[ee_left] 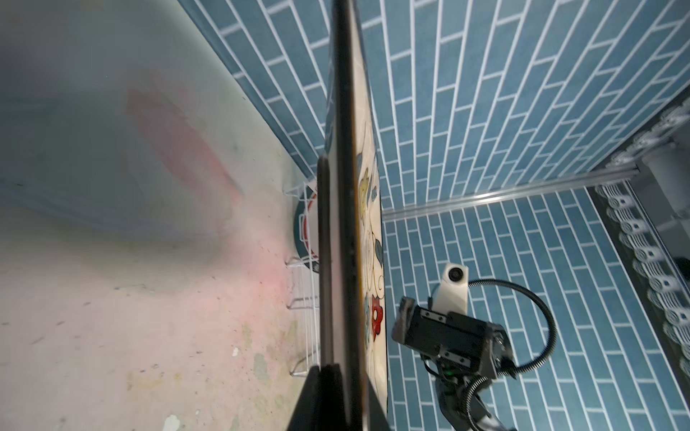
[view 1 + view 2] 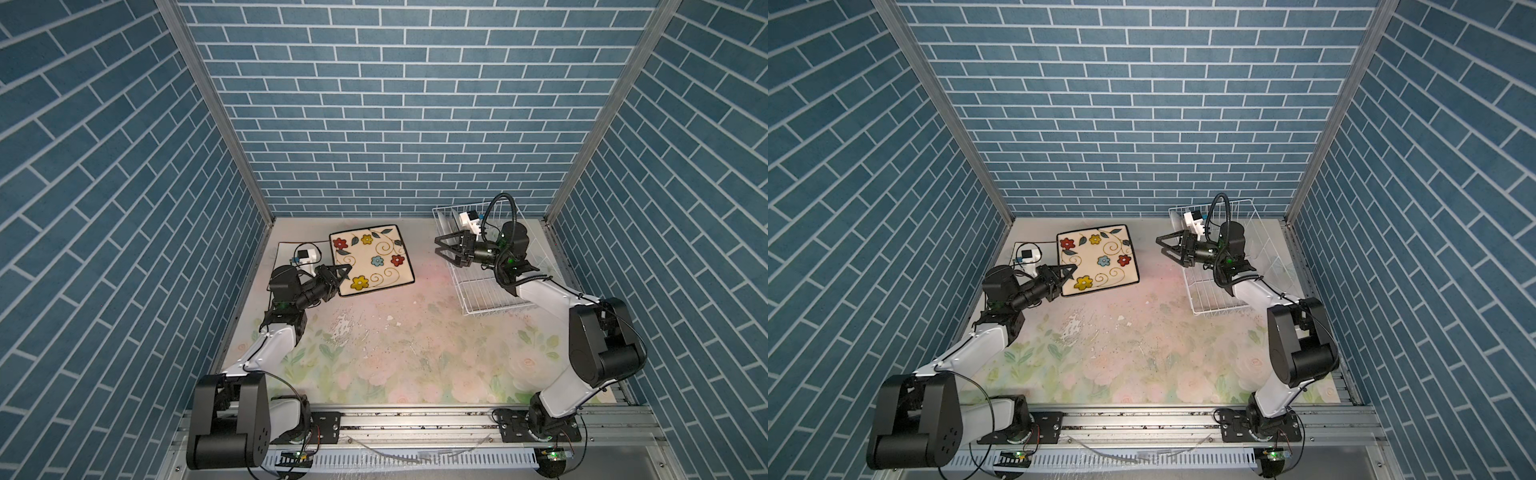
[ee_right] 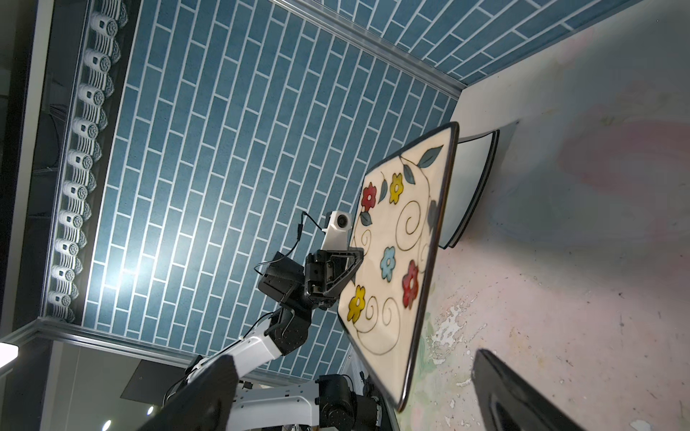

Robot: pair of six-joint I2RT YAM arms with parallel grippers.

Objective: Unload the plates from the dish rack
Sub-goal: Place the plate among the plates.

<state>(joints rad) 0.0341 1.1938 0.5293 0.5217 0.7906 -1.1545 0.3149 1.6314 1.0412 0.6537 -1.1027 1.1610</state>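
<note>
Floral tabletop (image 2: 374, 353), dish rack (image 2: 478, 291) with a plate (image 2: 451, 224)

in the left wrist view the flowered plate (image 1: 347, 224) hid most of the dish rack (image 1: 303, 317) and a round plate (image 1: 303, 224) in it. the white plate (image 2: 286, 252) lay mostly covered in both top views.

A worn counter (image 2: 395, 332) with faded pink flowers and chipped patches sits inside blue brick-pattern walls (image 2: 395, 104). A metal rail (image 2: 415, 420) runs along its near edge, with a slotted white duct (image 2: 374, 459) just in front.
</note>
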